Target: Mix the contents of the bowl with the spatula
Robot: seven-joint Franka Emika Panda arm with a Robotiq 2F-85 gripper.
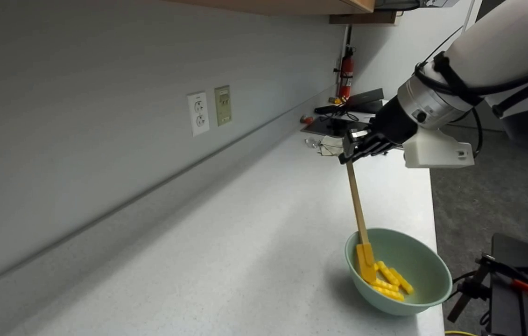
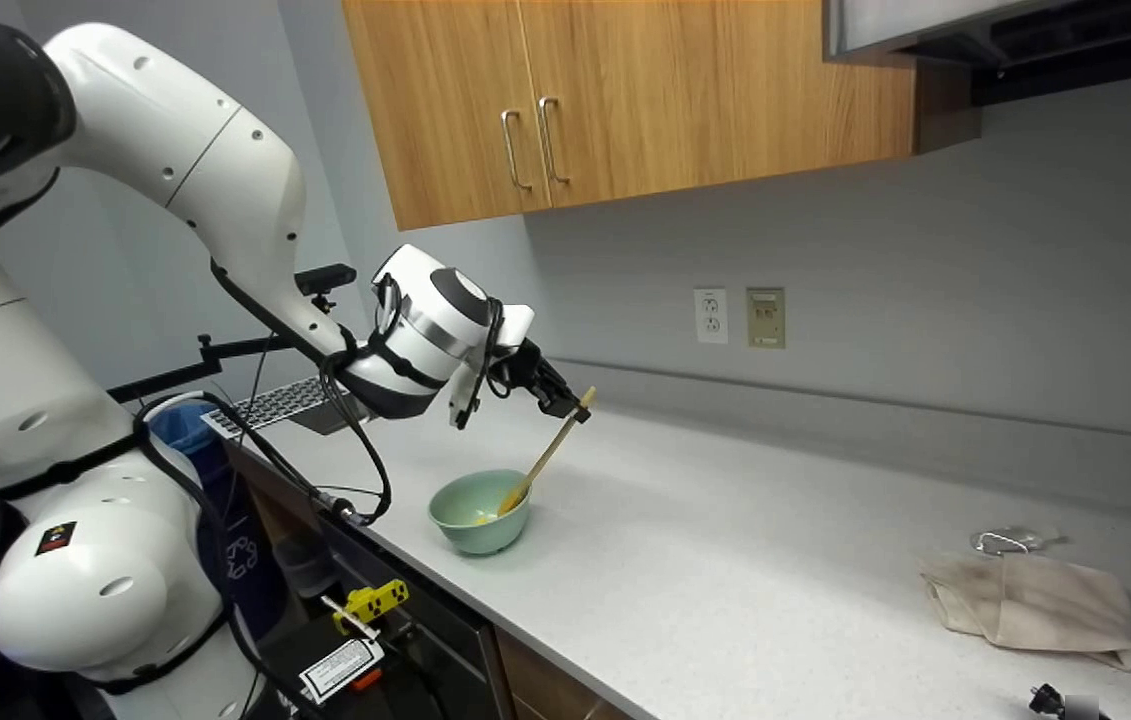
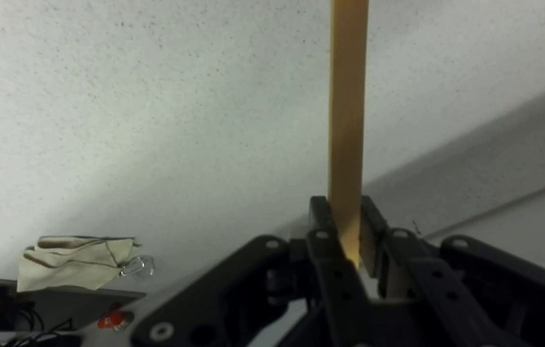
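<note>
Spatula (image 1: 360,219) in gripper (image 3: 344,217), blade (image 1: 365,261) down in bowl (image 1: 420,261)
Fingers (image 3: 320,212) clamped on wooden handle (image 3: 348,120), one ea. side, per wrist view; in an exterior view, handle end (image 2: 589,396) projects past them. Spatula tilted; blade inside bowl, next to contents (image 1: 388,274), i.e. ridged yellow pcs. at btm. Contact blade/pcs. & handle/bowl: cannot tell. Bowl upright on white countertop (image 1: 245,261), nr. edge, in both exterior views. Gripper higher than bowl; arm (image 1: 492,60) extends up & away from it. Folded beige cloth (image 2: 1035,605) on same surface, well apart from bowl, nr. clear item (image 2: 1010,540) (type unclear). Wall (image 2: 1025,300): duplex outlet (image 2: 711,316) w/ tan plate (image 2: 766,318) just beside it.
</note>
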